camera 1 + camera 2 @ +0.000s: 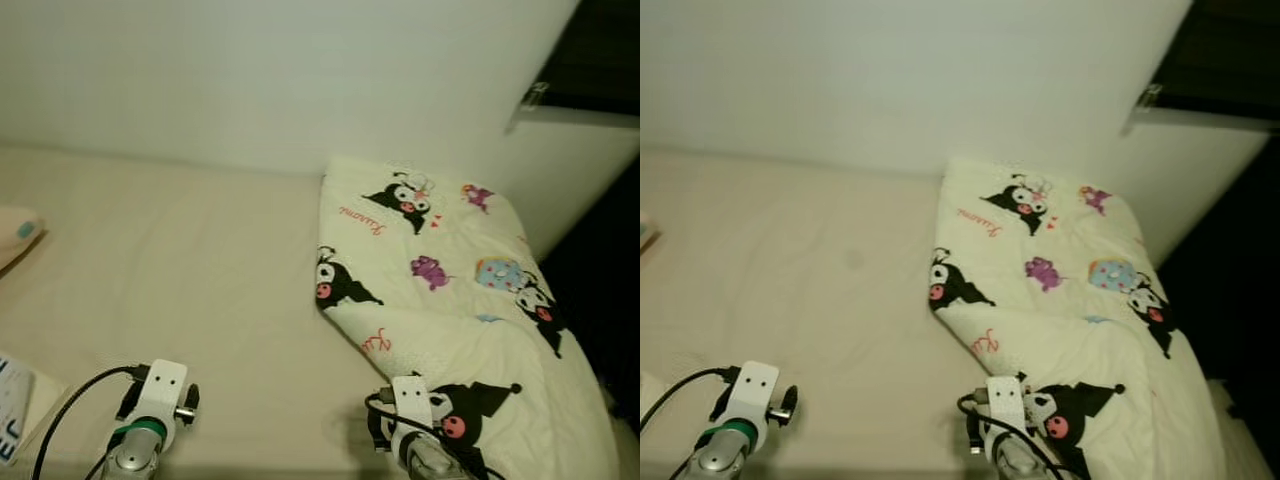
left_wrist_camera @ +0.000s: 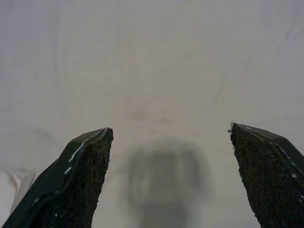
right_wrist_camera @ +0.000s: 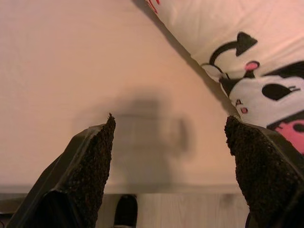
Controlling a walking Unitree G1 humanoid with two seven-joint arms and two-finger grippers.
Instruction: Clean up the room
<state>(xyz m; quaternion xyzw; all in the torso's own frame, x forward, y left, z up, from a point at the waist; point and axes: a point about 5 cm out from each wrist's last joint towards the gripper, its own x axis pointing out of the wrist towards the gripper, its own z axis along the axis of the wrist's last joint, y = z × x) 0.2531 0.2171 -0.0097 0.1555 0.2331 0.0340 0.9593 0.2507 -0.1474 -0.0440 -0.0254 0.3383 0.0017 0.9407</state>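
A cream blanket [image 1: 440,300] printed with black-and-white cartoon characters, pink and purple figures and red script lies folded on the right side of the bed [image 1: 180,270], its far end against the white wall [image 1: 280,80] and its near end reaching the bed's front edge. Its left edge is a thick rounded fold (the rest of the sheet beside it is bare and pale beige). The left gripper [image 2: 168,156] hangs above the plain sheet near the front edge, jaws spread wide with nothing between them. The right gripper [image 3: 168,152] hovers over the bed's edge just beside the blanket's near corner, jaws also spread and empty; a strip of wooden floor [image 3: 190,209] shows below it.
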